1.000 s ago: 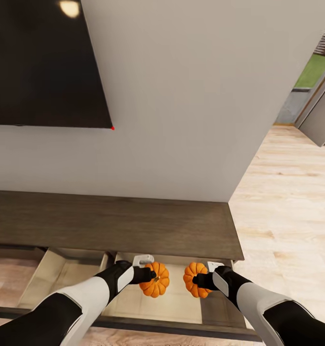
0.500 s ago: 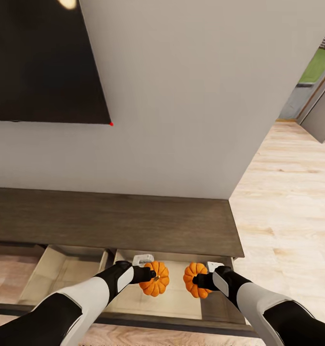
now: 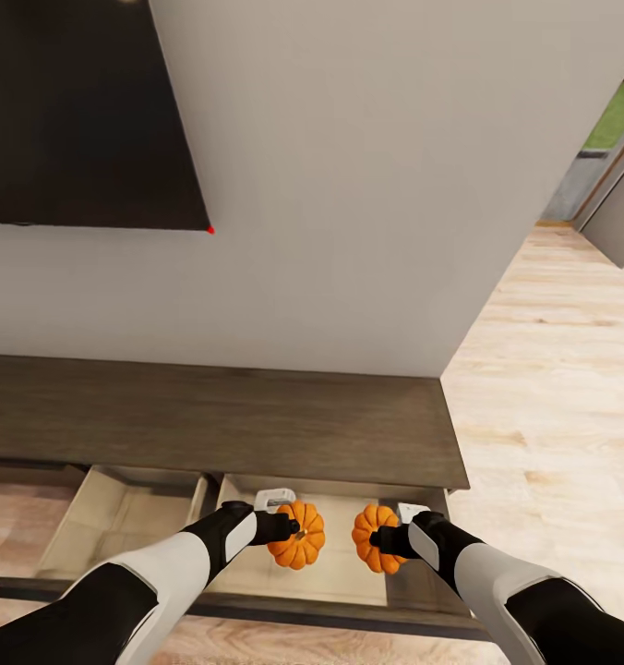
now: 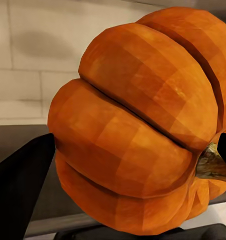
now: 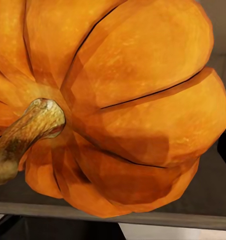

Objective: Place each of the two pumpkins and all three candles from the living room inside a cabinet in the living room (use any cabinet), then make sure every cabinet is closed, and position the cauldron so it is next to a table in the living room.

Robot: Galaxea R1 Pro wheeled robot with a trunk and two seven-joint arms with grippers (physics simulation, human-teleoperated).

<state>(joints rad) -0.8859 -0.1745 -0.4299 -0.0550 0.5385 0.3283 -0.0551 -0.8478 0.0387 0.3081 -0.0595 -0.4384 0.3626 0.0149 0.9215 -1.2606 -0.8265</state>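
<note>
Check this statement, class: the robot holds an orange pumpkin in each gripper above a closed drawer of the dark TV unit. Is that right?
Not quite. The drawer is open, not closed: the head view shows its beige inside below the left pumpkin and right pumpkin. The left gripper and right gripper do each hold one, above the dark TV unit.

Open drawer (image 3: 335, 577): beige floor bare beneath both held pumpkins.
Cabinet top (image 3: 220, 429): overhangs the drawer's back edge.
Drawer front rail (image 3: 257, 605): crosses under both arms.
</note>
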